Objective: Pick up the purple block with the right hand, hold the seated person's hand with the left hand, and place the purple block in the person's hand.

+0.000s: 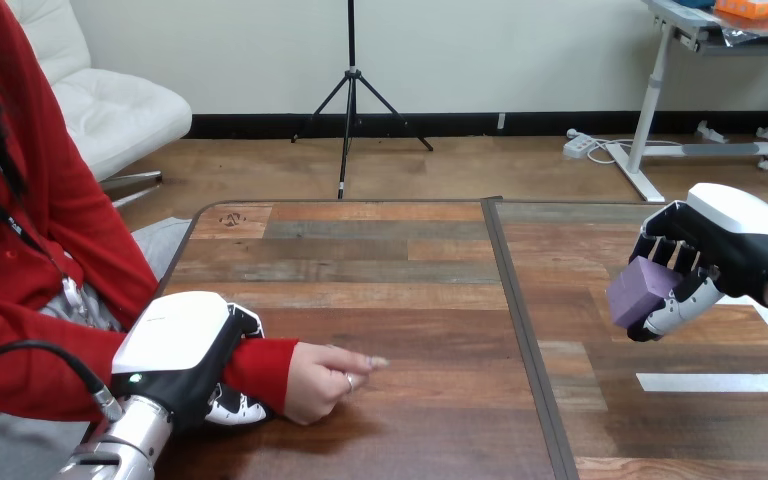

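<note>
My right hand point(712, 262) hovers above the table at the right, its fingers and thumb curled round the purple block point(638, 290), which is lifted clear of the wood. At the lower left, my left hand point(192, 352) wraps over the person's wrist in a red sleeve, with fingers curled beneath it. The person's hand point(318, 380) rests on the table just right of my left hand, loosely closed with fingers pointing right. A wide stretch of table separates the block from the person's hand.
The wooden table point(380, 270) has a dark seam point(520, 330) running front to back between the two hands. White tape marks point(720, 381) lie on the right part, below my right hand. The person sits at the left side.
</note>
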Available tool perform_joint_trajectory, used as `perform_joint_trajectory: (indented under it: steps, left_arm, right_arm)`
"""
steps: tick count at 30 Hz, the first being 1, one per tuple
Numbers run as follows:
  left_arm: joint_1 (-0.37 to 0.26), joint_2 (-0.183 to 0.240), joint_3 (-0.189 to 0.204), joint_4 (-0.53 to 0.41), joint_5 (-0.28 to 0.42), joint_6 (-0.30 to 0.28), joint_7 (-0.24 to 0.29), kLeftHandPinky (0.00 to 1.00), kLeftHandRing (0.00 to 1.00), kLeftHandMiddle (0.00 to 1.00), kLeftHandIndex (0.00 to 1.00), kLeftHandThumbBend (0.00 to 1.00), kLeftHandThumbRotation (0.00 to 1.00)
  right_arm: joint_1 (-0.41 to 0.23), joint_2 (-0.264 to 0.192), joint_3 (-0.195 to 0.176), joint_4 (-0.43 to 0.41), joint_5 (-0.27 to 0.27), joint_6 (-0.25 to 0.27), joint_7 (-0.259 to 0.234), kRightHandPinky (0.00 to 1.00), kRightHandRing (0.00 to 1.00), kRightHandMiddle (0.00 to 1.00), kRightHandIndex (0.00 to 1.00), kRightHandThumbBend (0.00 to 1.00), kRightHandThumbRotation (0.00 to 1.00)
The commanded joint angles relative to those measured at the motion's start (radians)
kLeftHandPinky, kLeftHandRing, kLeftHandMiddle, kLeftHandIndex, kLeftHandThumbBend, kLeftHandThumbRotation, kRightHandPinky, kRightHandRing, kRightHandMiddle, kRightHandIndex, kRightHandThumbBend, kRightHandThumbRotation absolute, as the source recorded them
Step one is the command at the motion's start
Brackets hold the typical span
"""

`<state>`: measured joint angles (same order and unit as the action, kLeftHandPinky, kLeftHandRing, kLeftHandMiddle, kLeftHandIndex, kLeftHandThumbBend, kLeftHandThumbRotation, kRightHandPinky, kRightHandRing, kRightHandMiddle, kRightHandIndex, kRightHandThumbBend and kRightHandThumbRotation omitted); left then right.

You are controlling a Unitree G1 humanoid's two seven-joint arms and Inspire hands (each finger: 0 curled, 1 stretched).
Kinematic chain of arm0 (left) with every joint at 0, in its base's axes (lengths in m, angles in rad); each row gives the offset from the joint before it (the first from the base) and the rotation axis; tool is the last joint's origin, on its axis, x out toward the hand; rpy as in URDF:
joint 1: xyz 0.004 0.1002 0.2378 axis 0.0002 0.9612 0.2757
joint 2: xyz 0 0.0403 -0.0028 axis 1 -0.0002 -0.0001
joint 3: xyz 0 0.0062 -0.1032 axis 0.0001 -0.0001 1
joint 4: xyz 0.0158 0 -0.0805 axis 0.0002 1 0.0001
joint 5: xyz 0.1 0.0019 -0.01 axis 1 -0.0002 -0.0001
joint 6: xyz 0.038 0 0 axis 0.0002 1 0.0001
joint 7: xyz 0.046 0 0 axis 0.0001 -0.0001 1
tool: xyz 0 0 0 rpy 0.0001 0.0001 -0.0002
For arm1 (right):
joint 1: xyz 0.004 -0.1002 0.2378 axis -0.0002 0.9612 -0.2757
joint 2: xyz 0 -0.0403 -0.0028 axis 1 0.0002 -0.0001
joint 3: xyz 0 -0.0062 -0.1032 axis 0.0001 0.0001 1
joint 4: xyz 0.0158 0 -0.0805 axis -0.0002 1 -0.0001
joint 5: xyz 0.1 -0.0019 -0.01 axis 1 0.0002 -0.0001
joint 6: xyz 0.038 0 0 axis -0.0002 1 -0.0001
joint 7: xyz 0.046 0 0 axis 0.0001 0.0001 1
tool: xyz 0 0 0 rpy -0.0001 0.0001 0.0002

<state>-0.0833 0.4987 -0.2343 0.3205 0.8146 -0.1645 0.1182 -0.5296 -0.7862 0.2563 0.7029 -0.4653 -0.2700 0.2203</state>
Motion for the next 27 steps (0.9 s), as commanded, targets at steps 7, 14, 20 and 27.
perform_joint_trajectory:
  steps: [7, 14, 20, 27]
  left_arm:
    - [-0.012, -0.014, -0.022, 0.009, -0.043, -0.024, 0.010, 0.26, 0.32, 0.37, 0.37, 0.70, 0.00]
    - [-0.010, -0.010, -0.014, -0.023, -0.051, -0.037, 0.034, 0.27, 0.33, 0.38, 0.39, 0.68, 0.00]
    - [-0.016, -0.014, -0.003, -0.055, -0.066, -0.035, 0.033, 0.28, 0.34, 0.38, 0.40, 0.69, 0.00]
    - [-0.028, -0.018, 0.008, -0.086, -0.083, -0.044, 0.047, 0.29, 0.35, 0.39, 0.40, 0.69, 0.00]
  right_arm:
    - [-0.034, 0.023, -0.054, -0.099, 0.037, -0.006, -0.023, 0.43, 0.46, 0.49, 0.47, 0.75, 0.00]
    - [-0.021, 0.030, -0.057, -0.163, 0.053, 0.030, -0.002, 0.39, 0.43, 0.48, 0.48, 0.72, 0.00]
    - [-0.007, 0.044, -0.066, -0.226, 0.068, 0.071, 0.012, 0.36, 0.40, 0.46, 0.48, 0.71, 0.00]
    - [0.003, 0.059, -0.070, -0.283, 0.068, 0.098, 0.017, 0.37, 0.42, 0.47, 0.49, 0.71, 0.00]
